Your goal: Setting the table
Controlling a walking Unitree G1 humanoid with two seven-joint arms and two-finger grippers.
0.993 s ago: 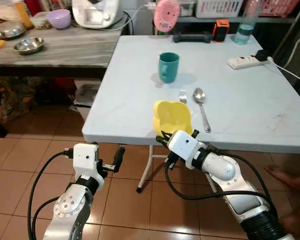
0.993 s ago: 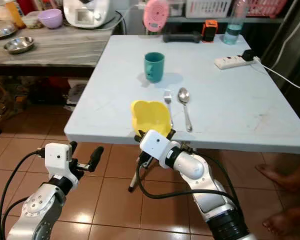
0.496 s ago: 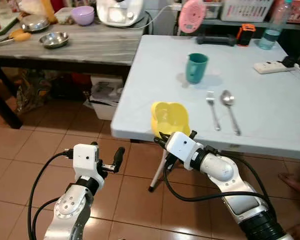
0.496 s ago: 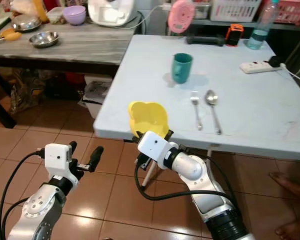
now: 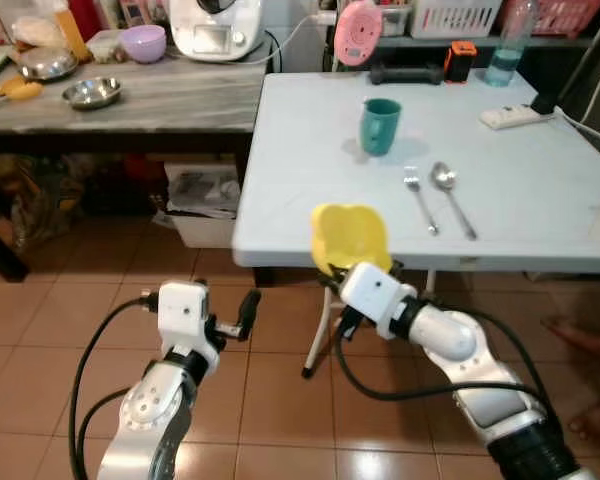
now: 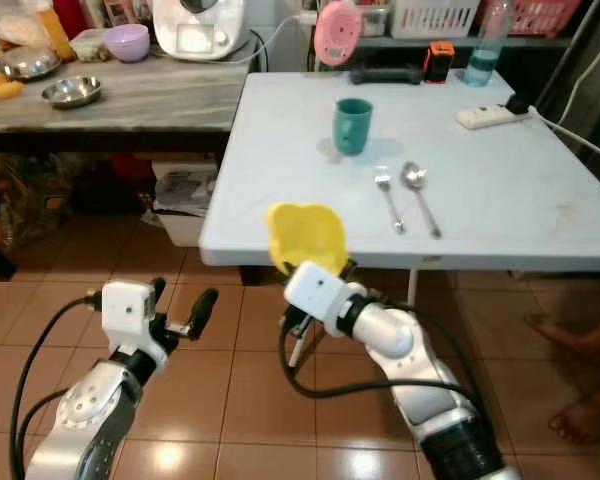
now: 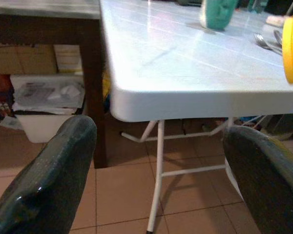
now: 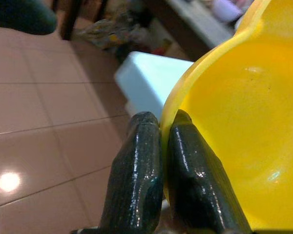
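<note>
My right gripper (image 5: 338, 272) is shut on the rim of a yellow bowl (image 5: 349, 236), held upright just in front of the near edge of the white folding table (image 5: 310, 150). In the right wrist view the two fingers (image 8: 141, 170) pinch the yellow bowl (image 8: 234, 131) wall. On the table stand a teal mug (image 5: 380, 125), a fork (image 5: 419, 198) and a spoon (image 5: 450, 195) side by side. My left gripper (image 5: 250, 305) is open, at about table height, left of the table; its fingers (image 7: 49, 170) frame the table edge.
A grey counter (image 5: 160, 95) at the left holds steel bowls (image 5: 91, 93), a purple bowl (image 5: 143, 42) and a white appliance (image 5: 220, 27). A power strip (image 5: 512, 116), bottle (image 5: 506, 45) and pink fan (image 5: 357, 31) sit at the table's far side. A person's foot (image 5: 585, 340) is at right.
The camera has shifted, so the table's near edge sits a little higher in view. My right gripper still holds the yellow bowl at the table's near edge. The left arm hangs as before.
</note>
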